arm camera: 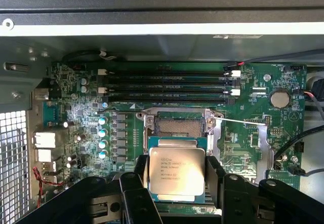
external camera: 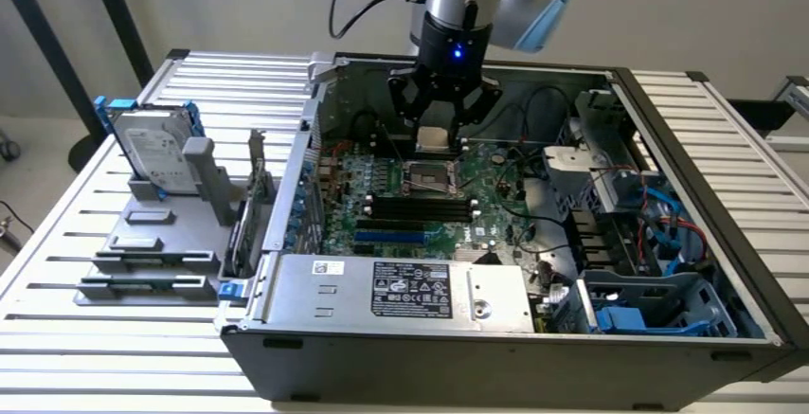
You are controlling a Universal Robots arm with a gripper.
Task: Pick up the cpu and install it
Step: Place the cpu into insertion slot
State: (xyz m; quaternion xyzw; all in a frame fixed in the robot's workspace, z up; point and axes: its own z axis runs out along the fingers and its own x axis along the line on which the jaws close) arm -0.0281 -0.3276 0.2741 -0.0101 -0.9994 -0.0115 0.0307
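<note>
My gripper (external camera: 434,122) hangs inside the open computer case (external camera: 506,357), shut on the cpu (external camera: 434,139), a thin square chip with a silver-grey top. In the wrist view the cpu (arm camera: 176,171) sits level between two black fingers (arm camera: 135,181), printed side facing the camera. It is held just above the green motherboard (arm camera: 253,133). The open cpu socket (arm camera: 175,125), with its metal frame and a thin lever out to one side, lies right beside the chip's edge. In the exterior view the socket (external camera: 430,178) is directly below and in front of the gripper.
Black memory slots (arm camera: 167,85) run beyond the socket. A silver power supply (external camera: 392,291) spans the case front and blue drive bays (external camera: 638,319) fill its right. Black cables (external camera: 531,116) loop near the gripper. A hard drive with a blue bracket (external camera: 158,149) stands on a grey rack (external camera: 146,253) at the exterior view's left.
</note>
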